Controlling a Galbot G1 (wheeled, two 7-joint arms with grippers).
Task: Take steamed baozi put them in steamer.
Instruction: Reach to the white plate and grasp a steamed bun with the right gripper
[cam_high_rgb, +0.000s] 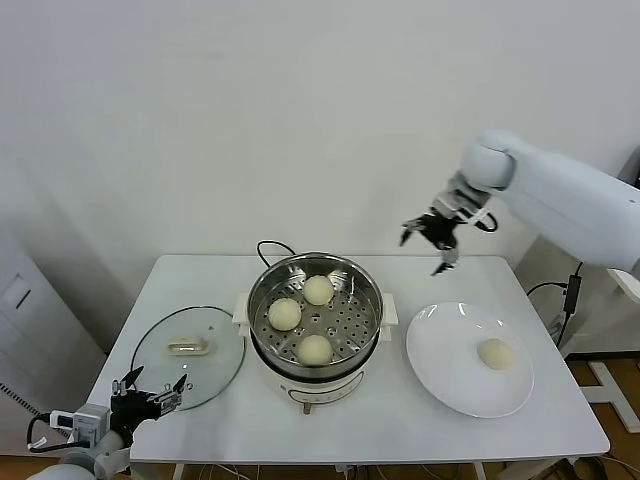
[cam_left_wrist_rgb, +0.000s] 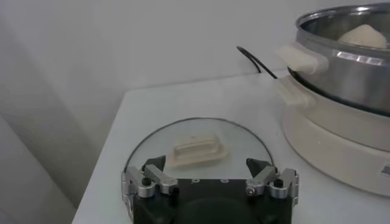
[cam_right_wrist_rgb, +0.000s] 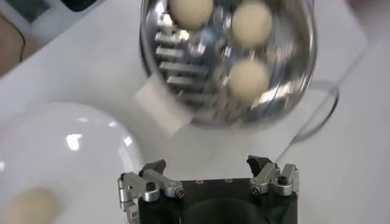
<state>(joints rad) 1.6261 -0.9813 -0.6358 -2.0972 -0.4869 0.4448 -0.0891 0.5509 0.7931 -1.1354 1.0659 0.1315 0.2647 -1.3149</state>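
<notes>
Hovering spread-jawed: right gripper (cam_high_rgb: 436, 243) above table, betw steamer (cam_high_rgb: 315, 318) w/ 3 baozi (cam_high_rgb: 285, 314) & plate (cam_high_rgb: 440, 365) w/ 1; left gripper (cam_high_rgb: 150, 392) parked agape by lid (cam_high_rgb: 225, 350).

The steamer (cam_high_rgb: 315, 325) is standing mid-surface, its open top giving clear access from above; three baozi (cam_high_rgb: 285, 314) are taking up much of its tray. The glass lid (cam_high_rgb: 188, 356) is lying flat on the left, the plate (cam_high_rgb: 470, 358) on the right with one bun. The black cord (cam_high_rgb: 268, 247) is trailing behind. Bare surface (cam_high_rgb: 400, 420) is running along the front.
</notes>
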